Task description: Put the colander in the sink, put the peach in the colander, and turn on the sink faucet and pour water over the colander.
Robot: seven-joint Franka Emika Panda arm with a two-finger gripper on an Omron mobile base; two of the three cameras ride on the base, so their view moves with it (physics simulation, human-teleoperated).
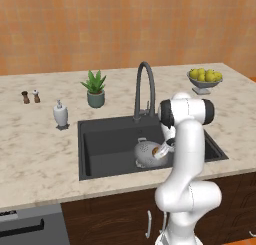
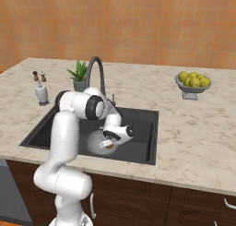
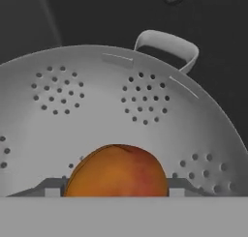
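Peach (image 3: 117, 170) is sitting clamped between the gripper (image 3: 116, 188) fingers. Bent down, the arm is hanging it inside the colander (image 3: 97, 115) in the sink (image 1: 100, 139).

Colander (image 3: 97, 120) seated in sink (image 1: 107, 144), toward front; silver-grey bowl with clusters of small holes, looped rim handle turned toward round drain. Peach (image 3: 117, 170), orange with reddish blush, seen low inside colander bowl. Sink dark charcoal, rectangular, set into pale counter. Sink faucet (image 1: 144, 89) dark gooseneck, arched over basin from behind.
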